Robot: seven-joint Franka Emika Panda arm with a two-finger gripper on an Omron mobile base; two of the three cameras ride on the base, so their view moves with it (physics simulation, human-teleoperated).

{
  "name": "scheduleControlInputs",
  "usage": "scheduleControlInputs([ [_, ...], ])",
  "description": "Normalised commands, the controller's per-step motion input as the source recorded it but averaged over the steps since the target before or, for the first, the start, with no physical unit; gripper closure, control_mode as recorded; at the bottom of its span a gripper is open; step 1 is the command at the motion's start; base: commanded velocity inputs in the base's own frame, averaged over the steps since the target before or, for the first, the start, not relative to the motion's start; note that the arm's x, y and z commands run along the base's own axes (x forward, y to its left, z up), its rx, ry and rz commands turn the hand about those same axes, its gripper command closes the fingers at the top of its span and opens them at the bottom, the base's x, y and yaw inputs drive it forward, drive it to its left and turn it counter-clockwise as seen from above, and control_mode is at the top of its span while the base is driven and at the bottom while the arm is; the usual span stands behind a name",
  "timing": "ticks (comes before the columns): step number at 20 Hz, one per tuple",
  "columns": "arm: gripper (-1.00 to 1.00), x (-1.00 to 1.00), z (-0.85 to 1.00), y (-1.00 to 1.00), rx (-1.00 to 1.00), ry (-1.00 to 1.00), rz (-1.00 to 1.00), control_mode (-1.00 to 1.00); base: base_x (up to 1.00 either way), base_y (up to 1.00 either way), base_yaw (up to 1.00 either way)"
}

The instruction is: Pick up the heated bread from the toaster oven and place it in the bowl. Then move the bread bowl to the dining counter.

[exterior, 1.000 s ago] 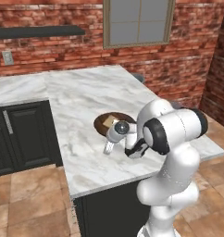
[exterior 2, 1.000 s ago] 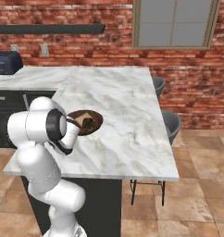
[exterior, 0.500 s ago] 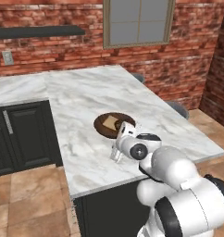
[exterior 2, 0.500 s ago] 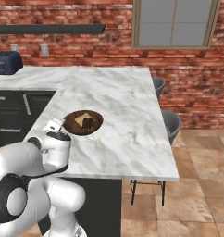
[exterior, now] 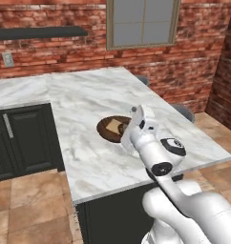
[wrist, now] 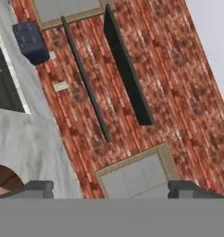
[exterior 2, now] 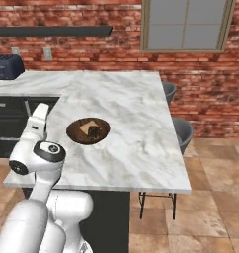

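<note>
The bowl (exterior: 115, 128) sits flat on the dining counter (exterior: 89, 100), toward the near long edge of the worktop and well in from both far corners; that placement reads as the delivery spot the task asks for, so I judge the carrying step done. Inside it lies the heated bread (exterior 2: 93, 132), a small dark brown lump, touching a flat tan slice (exterior 2: 86, 128) beside it; both rest within the rim, which suggests the bread went in before the bowl travelled.

The gripper (exterior: 138, 113) stands raised well clear of the bowl, pointing up and away from it, its two dark tips spread wide with nothing between them in the hand view; the hand looks at the brick wall (wrist: 146, 69) and a window (wrist: 137, 173) instead of the worktop, a pose that fits letting go and leaving the bowl alone.

The bowl is shallow, round and plate-like, dark wood with a smooth rim; the worktop is white marble with grey veins, broad, overhanging a dark base; the bread looks rough and irregular. A dark blue toaster (exterior 2: 7, 66) stands on the far worktop by the wall; grey stools (exterior 2: 183, 133) tuck under the island's far long edge.
</note>
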Motion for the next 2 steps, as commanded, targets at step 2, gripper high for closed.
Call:
scheduleControlInputs([
  [2,-1.0,-0.1,0.2,-0.29,0.0,-0.32,-0.16,-1.0,0.0,0.0,0.0],
])
